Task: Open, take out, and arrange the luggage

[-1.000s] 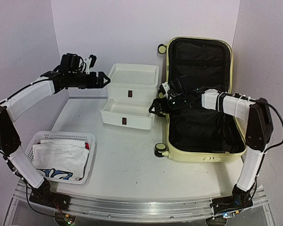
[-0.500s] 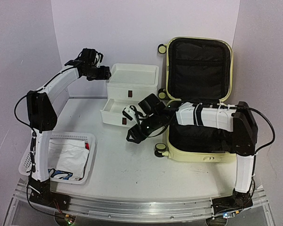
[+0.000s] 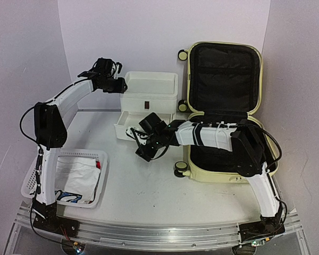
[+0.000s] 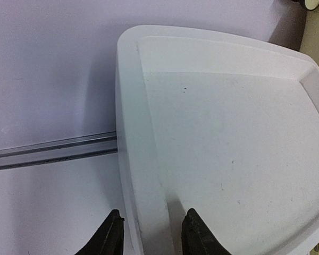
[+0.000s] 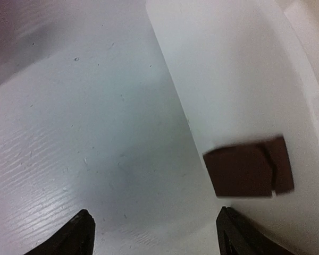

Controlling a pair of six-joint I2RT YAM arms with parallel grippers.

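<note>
The luggage (image 3: pixel 223 175), a pale yellow hard-shell suitcase, lies open at the right with its lid (image 3: pixel 223 74) upright against the back wall, and its black lining shows nothing inside. My left gripper (image 3: pixel 122 86) is at the top left corner of the white drawer box (image 3: pixel 149 87). In the left wrist view its fingers (image 4: pixel 152 212) straddle the box's raised rim (image 4: pixel 135 133), narrowly apart. My right gripper (image 3: pixel 141 151) reaches left from the suitcase to the front of the pulled-out lower drawer (image 3: pixel 130 119). In the right wrist view it stands wide open (image 5: pixel 154 211) beside the brown drawer handle (image 5: pixel 249 166).
A white perforated basket (image 3: pixel 69 155) holding folded clothes (image 3: pixel 69 178) sits at the front left. The suitcase's wheels (image 3: pixel 179 168) stick out toward the table's middle. The right arm crosses low over the table between suitcase and drawer.
The right arm has swung out of the suitcase leftward to the drawer front. The left gripper has moved right onto the box's rim, and its jaws have narrowed.
</note>
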